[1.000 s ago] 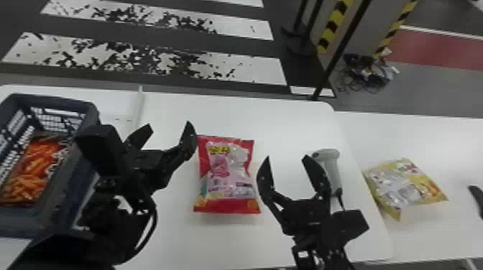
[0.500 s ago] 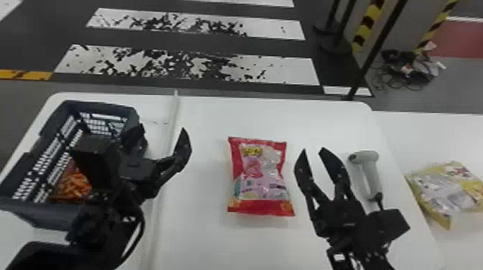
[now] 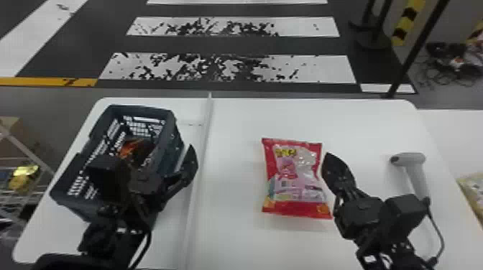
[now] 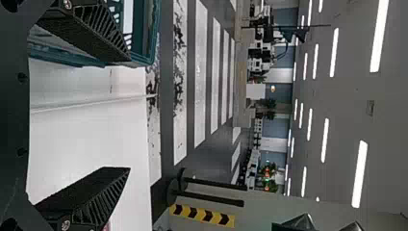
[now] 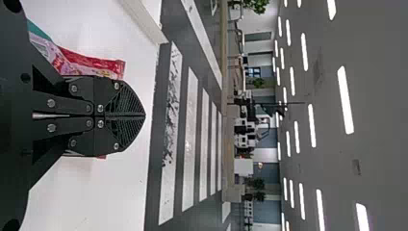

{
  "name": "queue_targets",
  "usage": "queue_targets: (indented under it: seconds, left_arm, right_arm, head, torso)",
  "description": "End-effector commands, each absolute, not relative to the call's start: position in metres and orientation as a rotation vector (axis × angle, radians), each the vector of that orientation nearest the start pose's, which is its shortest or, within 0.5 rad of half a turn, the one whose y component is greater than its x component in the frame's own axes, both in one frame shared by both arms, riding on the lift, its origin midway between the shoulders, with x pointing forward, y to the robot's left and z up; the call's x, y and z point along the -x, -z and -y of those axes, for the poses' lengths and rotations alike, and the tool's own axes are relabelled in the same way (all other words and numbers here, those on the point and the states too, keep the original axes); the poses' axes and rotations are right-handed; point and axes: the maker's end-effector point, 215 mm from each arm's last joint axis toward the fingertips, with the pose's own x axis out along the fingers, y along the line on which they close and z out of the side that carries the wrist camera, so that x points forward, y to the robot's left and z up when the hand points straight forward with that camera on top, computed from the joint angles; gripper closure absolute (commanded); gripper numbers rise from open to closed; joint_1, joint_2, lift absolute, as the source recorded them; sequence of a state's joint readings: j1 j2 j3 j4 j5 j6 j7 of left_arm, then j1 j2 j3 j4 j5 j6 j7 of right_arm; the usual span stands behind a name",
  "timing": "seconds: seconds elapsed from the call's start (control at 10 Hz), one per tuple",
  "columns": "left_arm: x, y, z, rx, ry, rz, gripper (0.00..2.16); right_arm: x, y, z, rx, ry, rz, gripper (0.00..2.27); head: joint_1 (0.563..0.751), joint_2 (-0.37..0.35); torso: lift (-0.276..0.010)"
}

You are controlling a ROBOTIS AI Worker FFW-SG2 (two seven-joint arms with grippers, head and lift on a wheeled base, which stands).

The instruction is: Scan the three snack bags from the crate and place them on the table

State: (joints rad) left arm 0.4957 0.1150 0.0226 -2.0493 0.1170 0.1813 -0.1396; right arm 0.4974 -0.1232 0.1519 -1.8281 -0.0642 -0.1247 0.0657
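Crate [image 3: 143, 109] sits near the table [image 3: 237, 122] edge — left tool [image 3: 167, 148] released, right tool [image 3: 328, 156] clenched beside red bag [image 3: 296, 179].

No text readable, even on red snack bag [image 3: 295, 179].

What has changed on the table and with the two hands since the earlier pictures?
The right hand has closed its fingers, holding nothing, beside the red and pink snack bag. The left hand has moved left, toward the crate, its fingers open as before. The head view has swung left too. The snack bag and the handheld scanner stayed where they lay on the table.
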Motion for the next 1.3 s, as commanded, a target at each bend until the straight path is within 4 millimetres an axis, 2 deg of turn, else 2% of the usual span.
queue_targets:
  seconds: [0.0, 0.2, 0.4, 0.6, 0.9, 1.2]
  left_arm:
    - [-0.435, 0.395, -0.223, 0.014, 0.17, -0.217, 0.08]
    - [-0.434, 0.399, -0.221, 0.016, 0.18, -0.223, 0.08]
    - [-0.433, 0.401, -0.219, 0.024, 0.189, -0.222, 0.08]
    - [-0.433, 0.406, -0.216, 0.022, 0.201, -0.231, 0.08]
    - [-0.436, 0.409, -0.212, 0.026, 0.216, -0.235, 0.08]
    - [-0.438, 0.415, -0.209, 0.036, 0.223, -0.243, 0.08]
  right_arm:
    - [-0.426, 0.444, 0.136, -0.004, -0.284, -0.211, 2.2]
    - [-0.44, 0.461, 0.121, 0.033, -0.337, -0.266, 2.19]
    - [-0.455, 0.483, 0.114, 0.057, -0.369, -0.342, 2.19]
    - [-0.462, 0.509, 0.107, 0.107, -0.395, -0.425, 2.19]
    - [-0.459, 0.544, 0.098, 0.16, -0.428, -0.515, 2.19]
    - [-0.443, 0.572, 0.088, 0.187, -0.458, -0.561, 2.19]
  head:
    - [0.695, 0.092]
    - [0.695, 0.116]
    - [0.695, 0.13]
    - [0.695, 0.134]
    - [0.695, 0.14]
    - [0.695, 0.147]
  torso:
    - [-0.062]
    - [-0.062]
    - [-0.062]
    - [-0.062]
    - [-0.062]
    - [-0.062]
